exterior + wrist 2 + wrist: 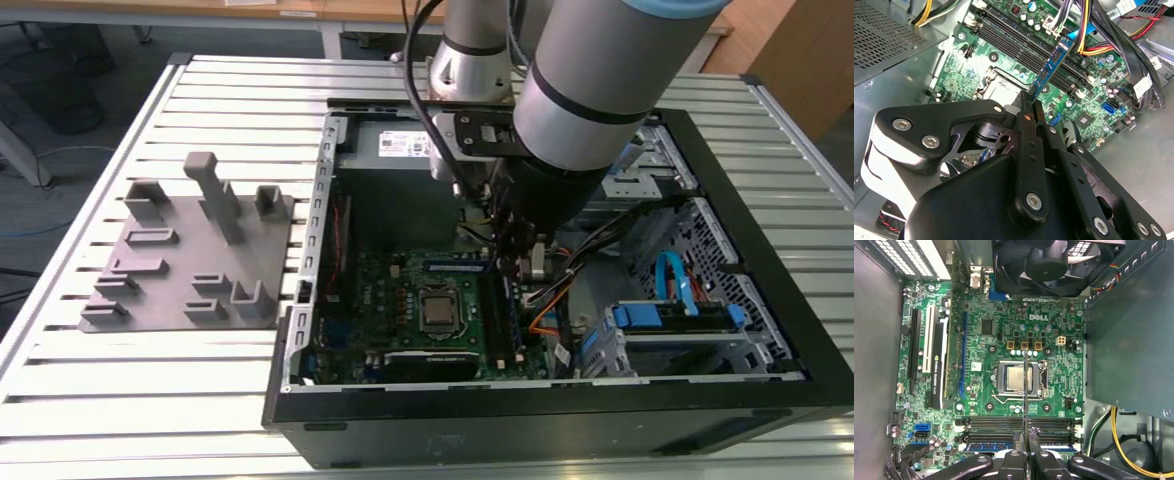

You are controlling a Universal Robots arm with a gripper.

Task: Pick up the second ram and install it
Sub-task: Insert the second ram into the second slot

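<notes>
1. The slatted metal worktop (160, 400) carries everything. The open PC case (534, 430) lies on its side toward the edge on the exterior view's right, I'd guess so the arm can reach straight down into it.
2. The green motherboard (979, 405) lies flat on the floor of the case, facing up.
3. A grey fixture (174, 270) sits near the worktop edge on the exterior view's left, well apart from the case. It looks like a parts stand kept out of the way.
4. The end effector (1031, 97) is down inside the case, fingers pressed together and pinching one end of the second ram (1054, 65).
5. That stick pokes straight out past the fingertips, over the black slot rails (1019, 421). It's gripped on its flat faces, probably so it can't twist. I can't tell if the far end touches anything.
6. There's another stick (989, 446) already seated in the rail nearest the fingers.
</notes>
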